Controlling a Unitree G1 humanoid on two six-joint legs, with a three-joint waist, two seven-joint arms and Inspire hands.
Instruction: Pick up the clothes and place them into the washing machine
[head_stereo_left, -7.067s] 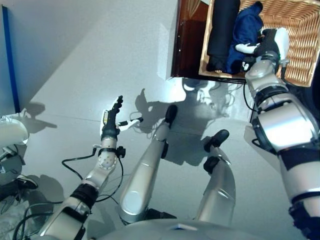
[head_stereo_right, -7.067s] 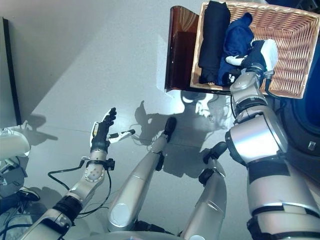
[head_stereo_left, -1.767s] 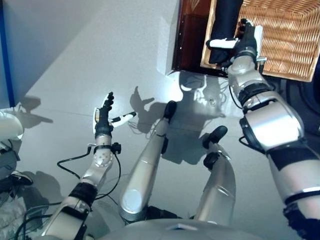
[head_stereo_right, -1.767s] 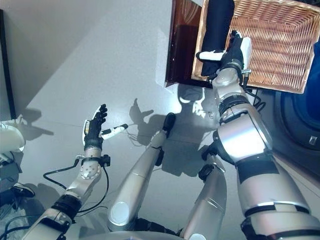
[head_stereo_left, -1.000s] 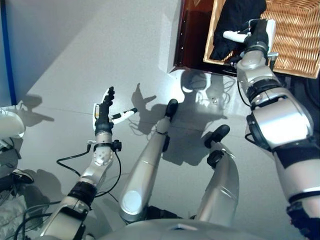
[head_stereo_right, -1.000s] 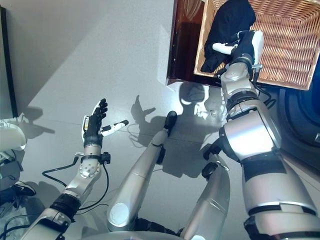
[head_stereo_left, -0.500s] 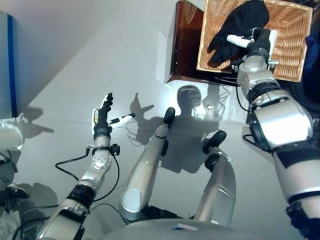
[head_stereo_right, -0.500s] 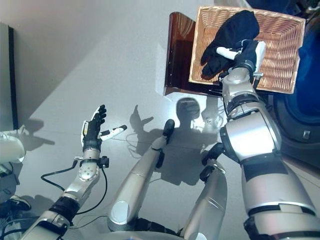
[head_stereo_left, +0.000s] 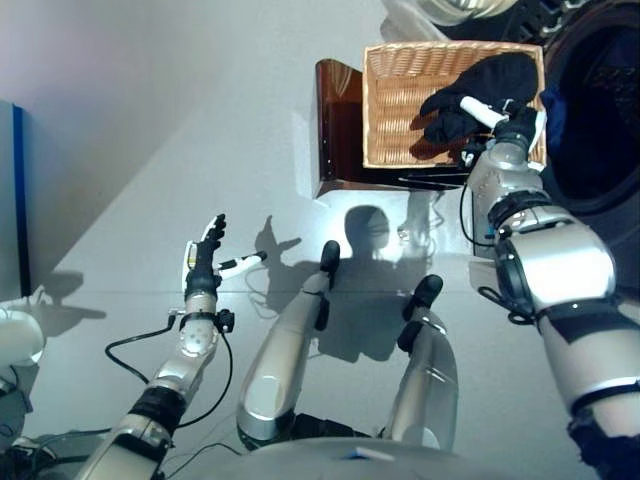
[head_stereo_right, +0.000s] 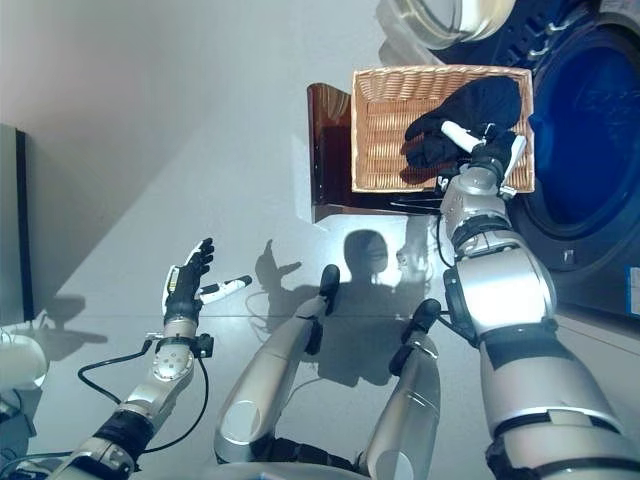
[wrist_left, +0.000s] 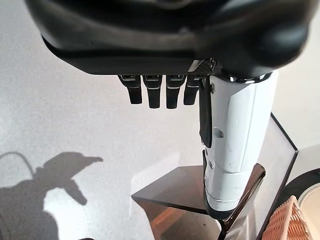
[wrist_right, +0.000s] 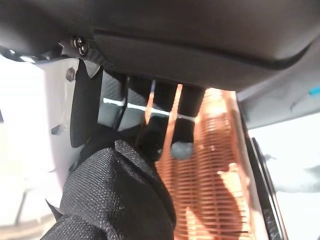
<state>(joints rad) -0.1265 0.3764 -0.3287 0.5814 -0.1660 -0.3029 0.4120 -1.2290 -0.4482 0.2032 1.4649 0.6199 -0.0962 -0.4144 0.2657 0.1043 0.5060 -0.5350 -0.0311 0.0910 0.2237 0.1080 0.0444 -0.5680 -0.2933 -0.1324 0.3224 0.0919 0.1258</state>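
One black garment (head_stereo_right: 462, 120) is in the grip of the right hand (head_stereo_right: 487, 142), its fingers and white-covered thumb curled round the cloth, as the right wrist view shows with dark fabric bunched against the palm. The cloth hangs in a loose clump over the right-hand part of the wicker basket (head_stereo_right: 385, 150), which otherwise looks empty; half a second ago the same piece was already lifted, and about a second before that it still lay folded along the basket's left side. The whole view has also swung, so the camera has turned: the washing machine (head_stereo_right: 590, 140) with its dark blue drum opening now shows plainly just beside the basket on the right, its round door (head_stereo_right: 440, 18) open above. The basket rests on a dark brown stand (head_stereo_right: 328, 150). Judging from this, the pick is done and the carry toward the drum is under way; what remains is to bring the cloth across the basket's edge into the opening. The left hand (head_stereo_left: 204, 252) is held out idle over the grey floor (head_stereo_left: 150, 120), fingers straight and holding nothing.
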